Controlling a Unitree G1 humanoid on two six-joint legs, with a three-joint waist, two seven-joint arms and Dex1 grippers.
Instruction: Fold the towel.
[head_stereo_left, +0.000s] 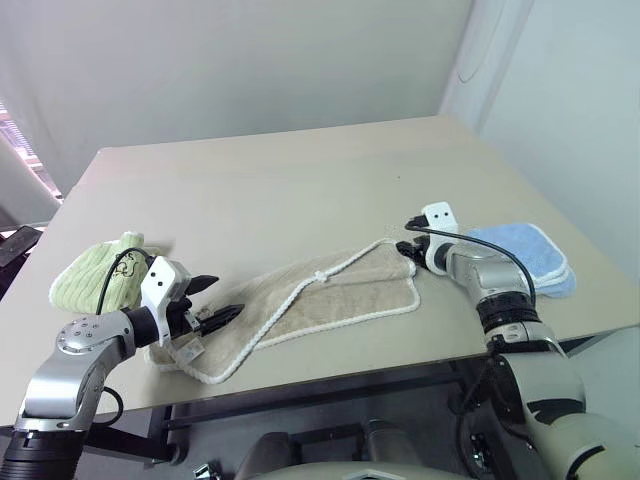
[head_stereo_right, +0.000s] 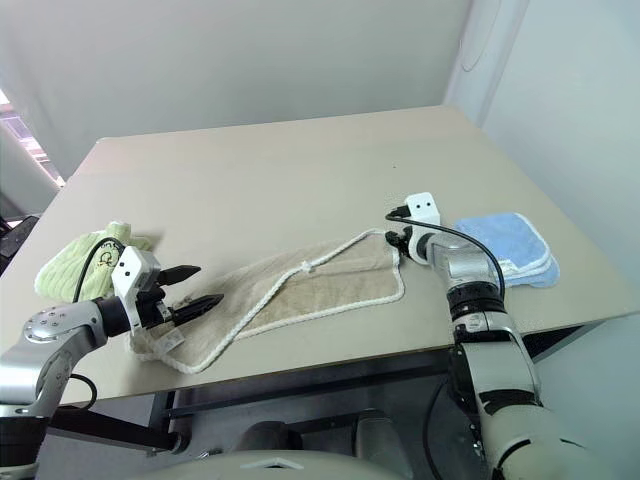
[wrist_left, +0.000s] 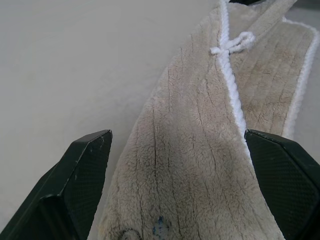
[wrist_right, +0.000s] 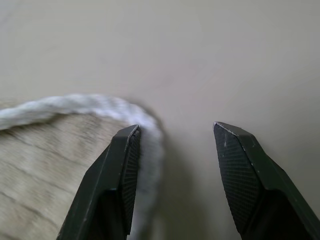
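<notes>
The right gripper (wrist_right: 172, 150) stands with its two black fingers apart and nothing between them, poised at the far right corner of the towel (head_stereo_left: 330, 300); in the right wrist view one finger (wrist_right: 117, 175) sits over the white corded edging (wrist_right: 75, 107) where it curves round the corner, the other over bare table (head_stereo_left: 300, 170). The left gripper (head_stereo_left: 215, 300) is spread wide — its fingers straddle the near left end of the towel without pinching it, the cloth lying flat under them.

The beige terry towel lies on the table near the front edge, between the two grippers, stretched from left to right. One long side is turned over onto the rest, so the corded edge runs diagonally across the top of the cloth, with a small white loop (wrist_left: 234, 44) partway along it. A small dark embroidered mark (wrist_left: 159, 227) shows near the left gripper's end.

Just behind the left gripper, a light green folded towel (head_stereo_left: 95, 272) rests on the table. Beside the right arm, near the table's right edge, lies a light blue folded towel (head_stereo_left: 535, 250) — apart from the beige one.

There are no containers on the table.
</notes>
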